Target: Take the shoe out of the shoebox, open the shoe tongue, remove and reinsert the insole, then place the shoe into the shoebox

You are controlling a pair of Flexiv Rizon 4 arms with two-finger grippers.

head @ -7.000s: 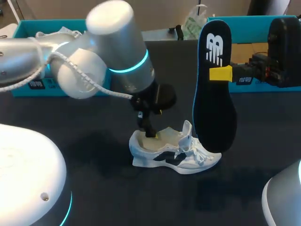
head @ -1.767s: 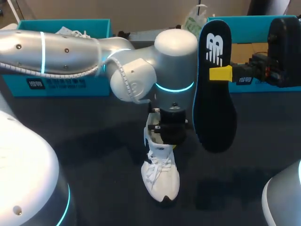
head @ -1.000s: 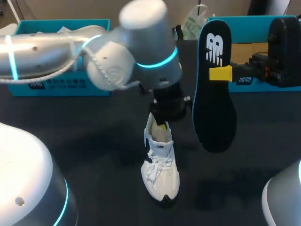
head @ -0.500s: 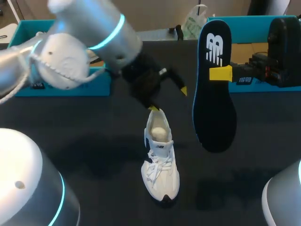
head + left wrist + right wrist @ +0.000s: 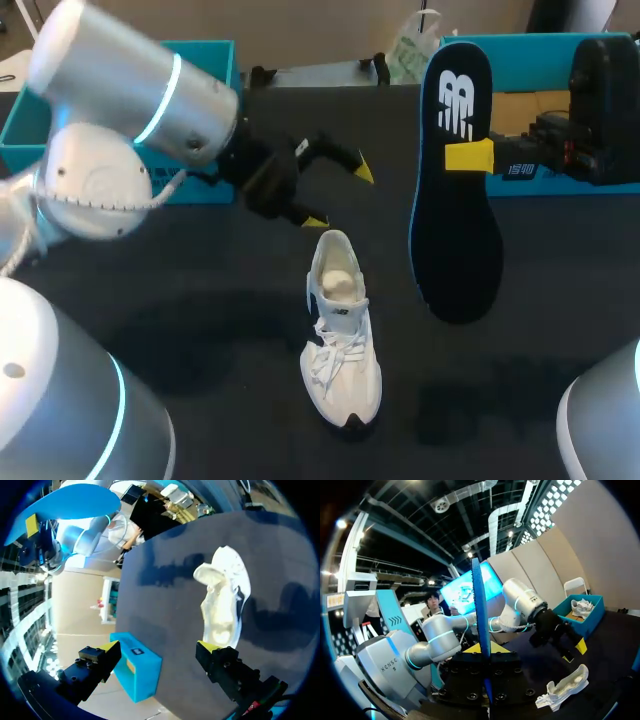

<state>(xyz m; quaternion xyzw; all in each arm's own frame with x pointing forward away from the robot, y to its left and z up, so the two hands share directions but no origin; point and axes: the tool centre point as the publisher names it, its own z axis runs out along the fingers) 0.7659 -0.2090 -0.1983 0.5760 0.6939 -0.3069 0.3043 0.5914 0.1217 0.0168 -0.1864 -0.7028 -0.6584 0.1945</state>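
Between the closed yellow tips of the right gripper (image 5: 468, 157), the insole (image 5: 455, 230) hangs upright, broader end lowest, well above and to the right of the shoe (image 5: 340, 330) standing on the table (image 5: 200, 300). The left gripper (image 5: 338, 197) is wide open and empty, beyond the heel. Reinsertion likely goes best broad end first, tilted toward the toe, with the left gripper steadying the collar.
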